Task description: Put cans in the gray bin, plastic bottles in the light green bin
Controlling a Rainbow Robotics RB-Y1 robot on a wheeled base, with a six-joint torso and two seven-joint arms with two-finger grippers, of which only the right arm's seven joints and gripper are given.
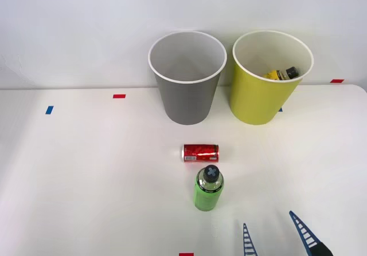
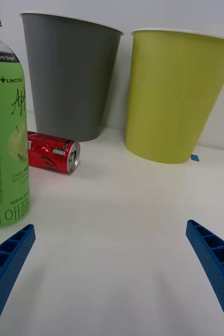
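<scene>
A red can lies on its side in the middle of the white table. Just in front of it a green-labelled plastic bottle stands upright with a dark cap. At the back stand the gray bin and, to its right, the light green bin, which holds a yellow-labelled bottle. My right gripper is open near the table's front edge, to the right of the green bottle and apart from it, with nothing between its fingers.
Small red tape marks and two blue ones lie on the white table. A wall rises right behind the bins. Open table surface stretches to the left of the can and bottle and between my gripper and the bins.
</scene>
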